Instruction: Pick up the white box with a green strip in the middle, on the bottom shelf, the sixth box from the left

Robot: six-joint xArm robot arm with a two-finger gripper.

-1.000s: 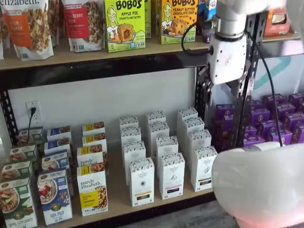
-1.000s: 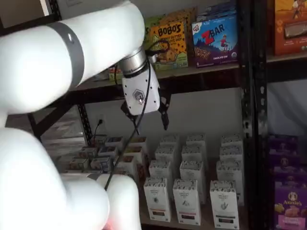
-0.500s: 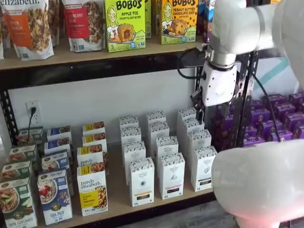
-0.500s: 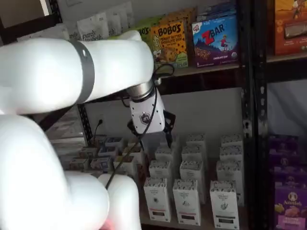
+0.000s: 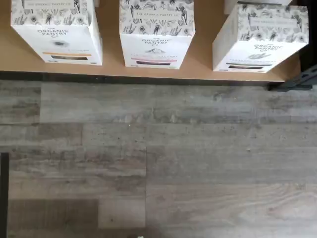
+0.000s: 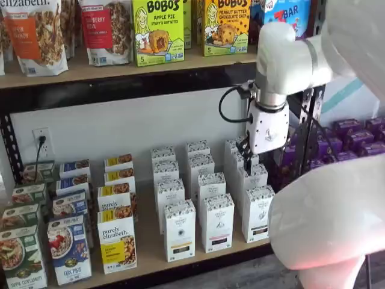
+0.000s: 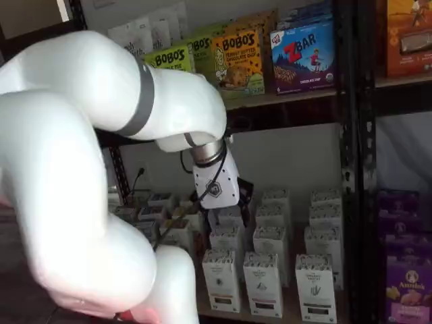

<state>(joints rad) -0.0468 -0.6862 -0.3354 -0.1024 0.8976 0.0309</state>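
Observation:
The white box point(image 6: 257, 214) with a short dark greenish strip stands at the front of the rightmost row of white cartons on the bottom shelf point(image 6: 147, 241). It shows in both shelf views point(image 7: 315, 289) and in the wrist view point(image 5: 258, 39), next to like cartons with a pinkish strip point(image 5: 156, 34) and a yellow-orange strip point(image 5: 57, 29). My gripper point(image 6: 255, 153) hangs over the floor in front of the shelf, clear of the box. It also shows in a shelf view point(image 7: 226, 202). Its black fingers are partly hidden, but they are open.
Cereal and granola boxes point(image 6: 117, 244) fill the shelf's left part. Purple boxes point(image 6: 355, 138) stand behind the black upright point(image 6: 307, 132) at right. The upper board point(image 6: 120, 66) carries Bobo's boxes above the gripper. Grey plank floor point(image 5: 158, 158) lies in front of the shelf.
The arm has come down from the level of the upper board to in front of the white cartons, and shifted a little to the left in one shelf view.

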